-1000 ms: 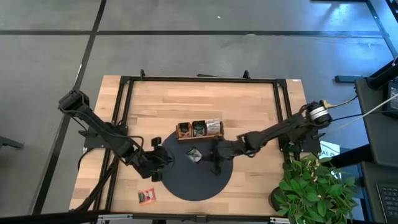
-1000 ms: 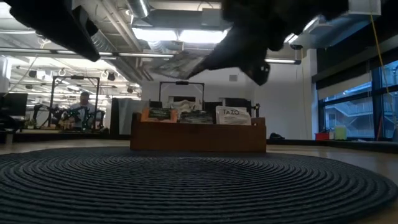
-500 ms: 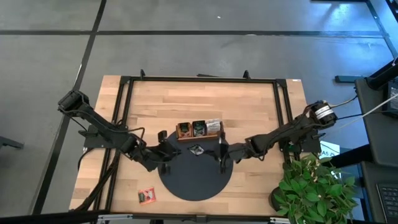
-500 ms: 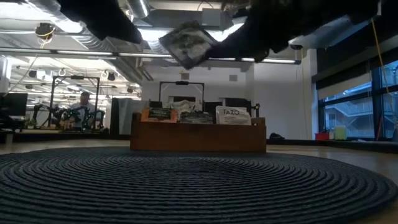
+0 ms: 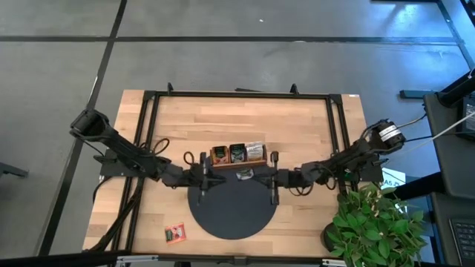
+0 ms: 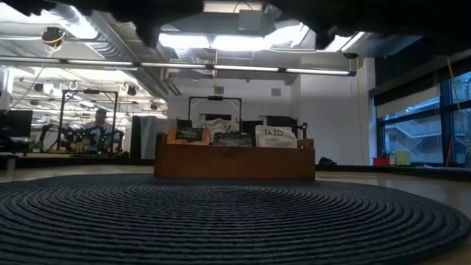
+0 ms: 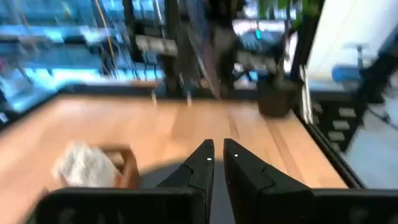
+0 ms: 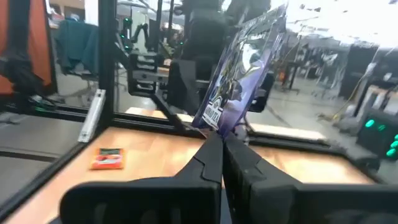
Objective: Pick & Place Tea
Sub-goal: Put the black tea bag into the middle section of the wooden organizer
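Loose orange-red sachet [image 5: 176,233] lies on the tabletop [image 5: 297,126] near its front left. Left end effector [image 5: 203,194] over the mat [image 5: 234,215], fingers [image 7: 202,163] nearly together, empty. Tray [image 5: 237,155] with sachets sits behind the mat. Right end effector [image 5: 251,174] just before the tray, clamped on a dark sachet [image 8: 244,65].

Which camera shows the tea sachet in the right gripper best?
The right wrist view: the dark printed tea sachet stands pinched between the right gripper fingertips. The high view shows only a small patch; the low and left wrist views miss it.
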`<action>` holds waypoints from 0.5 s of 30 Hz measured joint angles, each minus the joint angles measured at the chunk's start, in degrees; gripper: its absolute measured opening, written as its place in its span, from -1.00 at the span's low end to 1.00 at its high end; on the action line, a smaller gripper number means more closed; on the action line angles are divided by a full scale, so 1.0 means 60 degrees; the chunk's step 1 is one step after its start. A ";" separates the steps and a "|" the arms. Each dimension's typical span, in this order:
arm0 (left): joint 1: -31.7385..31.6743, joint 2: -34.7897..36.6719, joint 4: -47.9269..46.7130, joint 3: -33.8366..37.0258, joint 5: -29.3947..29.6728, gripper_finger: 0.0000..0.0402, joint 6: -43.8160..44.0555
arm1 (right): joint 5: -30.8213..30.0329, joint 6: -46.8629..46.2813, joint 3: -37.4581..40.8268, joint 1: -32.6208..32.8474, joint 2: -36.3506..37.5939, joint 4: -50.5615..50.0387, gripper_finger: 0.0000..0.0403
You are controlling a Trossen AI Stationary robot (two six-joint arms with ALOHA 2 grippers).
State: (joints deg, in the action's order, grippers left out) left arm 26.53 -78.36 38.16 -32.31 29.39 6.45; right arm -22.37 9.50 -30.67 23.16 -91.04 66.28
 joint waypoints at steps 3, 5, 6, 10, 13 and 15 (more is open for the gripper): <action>-0.0198 -0.0147 0.0828 0.0004 -0.0035 -0.83 -0.0621 | -0.0015 0.0531 -0.0592 -0.0011 -0.0486 -0.0010 -0.97; -0.0257 -0.0162 0.0806 0.0010 -0.0049 -0.83 -0.0755 | -0.0017 0.1032 -0.0982 -0.0007 -0.0748 -0.0048 -0.97; -0.0323 -0.0162 0.0773 0.0010 -0.0096 -0.83 -0.0693 | -0.0017 0.1271 -0.1168 -0.0007 -0.0837 -0.0095 -0.96; -0.0453 -0.0162 0.0723 0.0010 -0.0237 -0.81 -0.0308 | -0.0188 0.2002 -0.1752 -0.0007 -0.1065 -0.0355 -0.96; -0.0439 -0.0162 0.0723 0.0010 -0.0632 -0.73 -0.0233 | -0.0251 0.2189 -0.1911 -0.0011 -0.1122 -0.0368 -0.96; -0.0439 -0.0162 0.0734 0.0010 -0.0714 -0.64 -0.0210 | -0.0438 0.2190 -0.1968 -0.0018 -0.1122 -0.0364 -0.96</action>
State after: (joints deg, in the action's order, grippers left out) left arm 23.90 -79.33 42.57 -32.25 25.10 5.19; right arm -25.00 22.64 -42.48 23.05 -97.78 64.09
